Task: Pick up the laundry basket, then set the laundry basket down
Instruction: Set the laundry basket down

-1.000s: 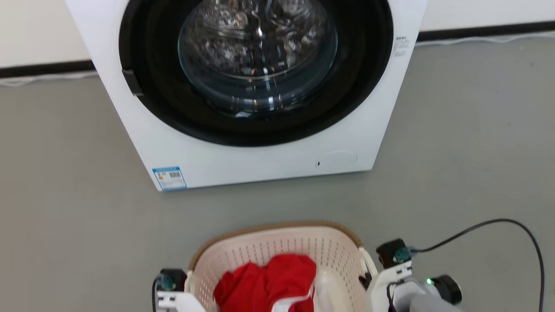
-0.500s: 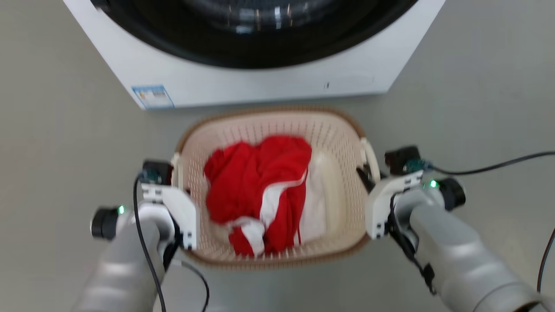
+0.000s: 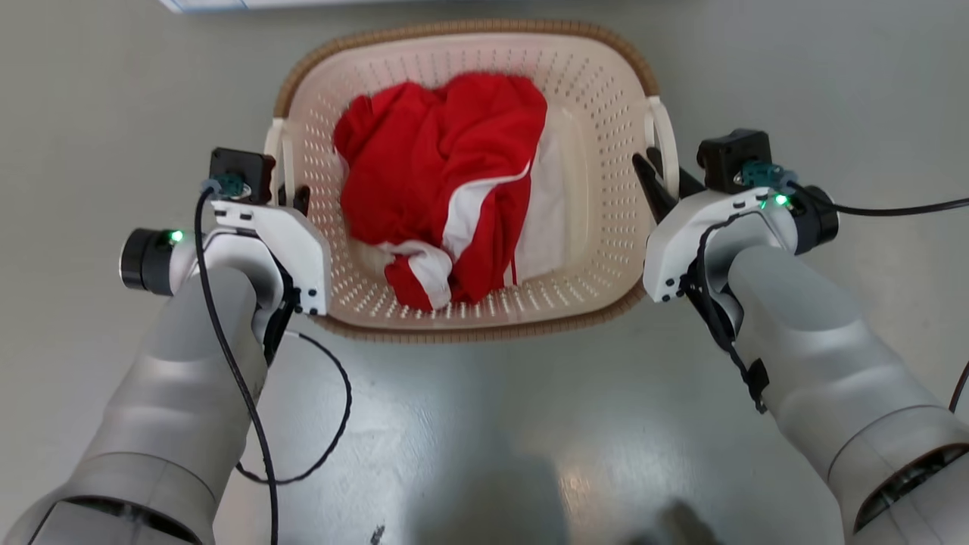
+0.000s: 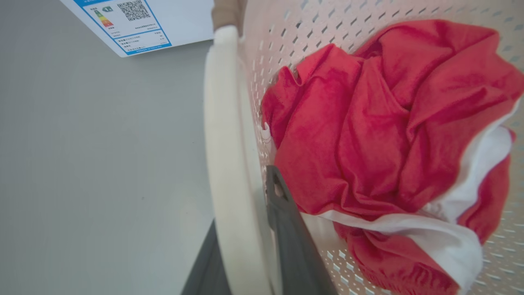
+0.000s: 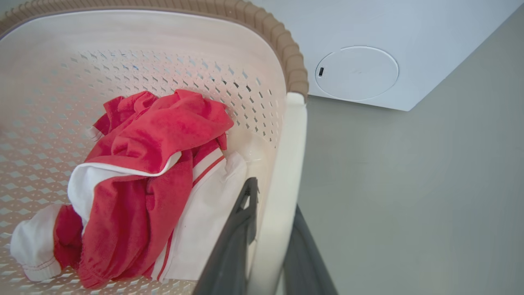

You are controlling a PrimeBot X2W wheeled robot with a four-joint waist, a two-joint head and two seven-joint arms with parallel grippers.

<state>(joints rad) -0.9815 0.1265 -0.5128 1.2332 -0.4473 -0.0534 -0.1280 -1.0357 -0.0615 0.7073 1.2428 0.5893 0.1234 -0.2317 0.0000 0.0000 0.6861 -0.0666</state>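
The laundry basket is cream-white and perforated with a brown woven-look rim, and sits at the top middle of the head view. Red and white clothes lie inside it. My left gripper is shut on its left white loop handle. My right gripper is shut on the right loop handle. In the left wrist view the handle runs between my gripper's two dark fingers. The right wrist view has the other handle between that gripper's fingers. Whether the basket rests on the floor I cannot tell.
The white washer stands just beyond the basket, its label and round service flap in the wrist views. Grey floor spreads on all sides. A black cable loops beside my left forearm; another cable trails right.
The head camera has tilted down, so the washer has slid out at the top and the basket and both forearms have come up the picture. Both grippers stay on the handles.
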